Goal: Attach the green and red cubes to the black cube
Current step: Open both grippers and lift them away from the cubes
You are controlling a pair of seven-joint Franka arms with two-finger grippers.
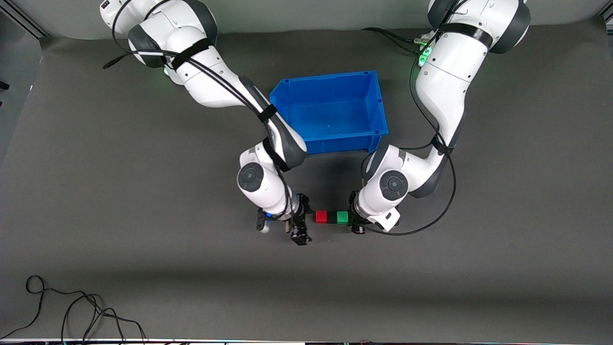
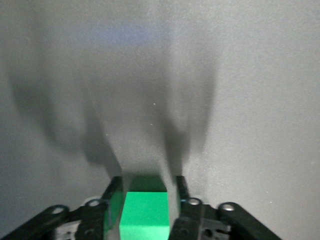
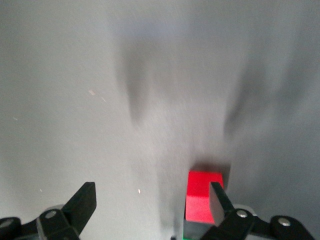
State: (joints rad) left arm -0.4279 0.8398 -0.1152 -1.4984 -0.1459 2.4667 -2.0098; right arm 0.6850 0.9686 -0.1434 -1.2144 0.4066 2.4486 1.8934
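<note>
The red cube (image 1: 321, 216), black cube (image 1: 331, 217) and green cube (image 1: 342, 217) sit joined in a row, the black one in the middle, on the grey mat (image 1: 143, 191) and nearer the front camera than the blue bin. My left gripper (image 1: 355, 221) is opening around the green cube (image 2: 145, 212) at the row's end toward the left arm. My right gripper (image 1: 300, 229) is open and empty beside the red cube (image 3: 204, 195). Its fingertips (image 3: 219, 200) are clear of the red cube. The black cube (image 3: 196, 228) shows just past the red one.
An empty blue bin (image 1: 330, 86) stands on the mat just farther from the front camera than the cubes, between the two arms. Loose black cables (image 1: 72, 311) lie near the mat's front edge toward the right arm's end.
</note>
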